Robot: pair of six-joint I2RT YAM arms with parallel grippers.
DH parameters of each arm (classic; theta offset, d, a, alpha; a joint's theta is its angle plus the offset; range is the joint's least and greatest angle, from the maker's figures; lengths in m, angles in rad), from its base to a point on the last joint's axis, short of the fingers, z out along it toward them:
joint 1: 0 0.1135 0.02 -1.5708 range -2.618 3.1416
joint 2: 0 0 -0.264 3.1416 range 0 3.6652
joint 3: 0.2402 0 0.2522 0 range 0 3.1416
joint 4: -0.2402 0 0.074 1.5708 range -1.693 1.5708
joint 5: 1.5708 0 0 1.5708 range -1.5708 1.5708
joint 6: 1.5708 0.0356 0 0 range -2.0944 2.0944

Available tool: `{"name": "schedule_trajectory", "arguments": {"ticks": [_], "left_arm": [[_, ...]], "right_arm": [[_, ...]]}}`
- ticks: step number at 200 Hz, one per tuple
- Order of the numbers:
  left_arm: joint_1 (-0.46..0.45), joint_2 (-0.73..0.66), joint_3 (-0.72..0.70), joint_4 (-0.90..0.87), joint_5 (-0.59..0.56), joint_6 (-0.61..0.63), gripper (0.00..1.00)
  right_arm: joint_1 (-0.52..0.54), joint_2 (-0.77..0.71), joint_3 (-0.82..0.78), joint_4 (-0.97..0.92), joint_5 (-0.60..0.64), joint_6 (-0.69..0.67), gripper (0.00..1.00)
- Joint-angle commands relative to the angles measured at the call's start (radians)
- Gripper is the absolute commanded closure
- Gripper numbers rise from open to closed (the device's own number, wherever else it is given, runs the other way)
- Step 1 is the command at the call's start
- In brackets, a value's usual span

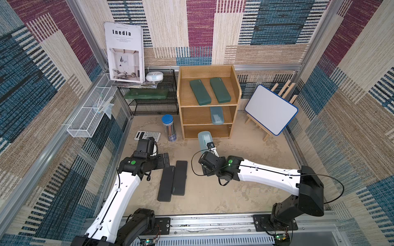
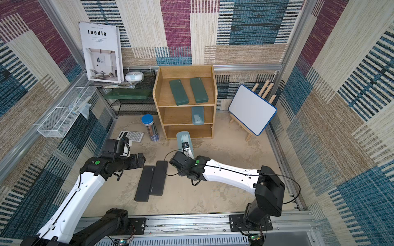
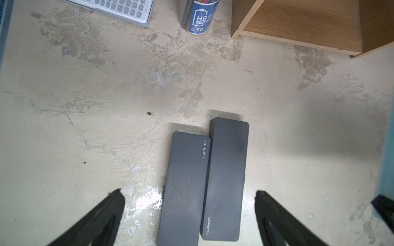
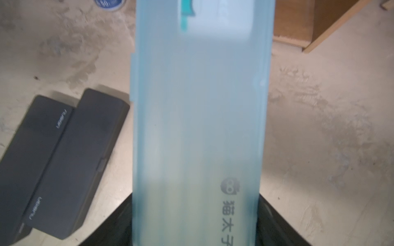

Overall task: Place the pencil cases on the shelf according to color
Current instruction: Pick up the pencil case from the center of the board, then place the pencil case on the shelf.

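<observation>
The wooden shelf [image 1: 205,72] [image 2: 185,72] stands at the back. Two dark green pencil cases [image 1: 200,92] [image 1: 220,90] lie on its top tier, and a light blue case [image 1: 216,115] lies on the middle tier. My right gripper [image 1: 210,149] [image 4: 196,223] is shut on a second light blue case [image 1: 203,138] [image 4: 198,106], holding it by its near end in front of the bottom tier. Two black cases [image 1: 167,183] [image 1: 180,177] [image 3: 185,187] [image 3: 226,176] lie side by side on the floor. Above their far ends my left gripper [image 1: 166,159] [image 3: 188,192] hangs open.
A grey calculator [image 1: 147,135] and a blue-capped pencil tube [image 1: 169,127] sit left of the shelf. Behind them is a black mesh rack [image 1: 153,100] with a book [image 1: 124,51]. A white wire basket [image 1: 89,115] hangs on the left wall. A whiteboard on an easel [image 1: 270,108] stands right.
</observation>
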Motion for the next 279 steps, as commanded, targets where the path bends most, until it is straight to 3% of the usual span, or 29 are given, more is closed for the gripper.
{"name": "schedule_trajectory", "arguments": {"ticks": [1,57,123,201,279], "left_arm": [[0.001,0.008,0.001,0.018,0.042,0.008,0.01],[0.001,0.009,0.0,0.019,0.071,0.011,0.01],[0.001,0.008,-0.003,0.024,0.1,0.012,0.01],[0.0,0.005,-0.006,0.029,0.13,0.016,0.01],[0.0,0.013,-0.005,0.029,0.148,0.019,0.01]], "right_arm": [[-0.05,0.048,0.1,0.029,-0.002,-0.106,0.24],[-0.192,0.285,0.417,0.01,-0.056,-0.217,0.24],[-0.277,0.51,0.73,-0.086,-0.099,-0.229,0.22],[-0.297,0.594,0.854,-0.129,-0.137,-0.202,0.16],[-0.302,0.562,0.901,-0.163,-0.151,-0.195,0.1]]}}
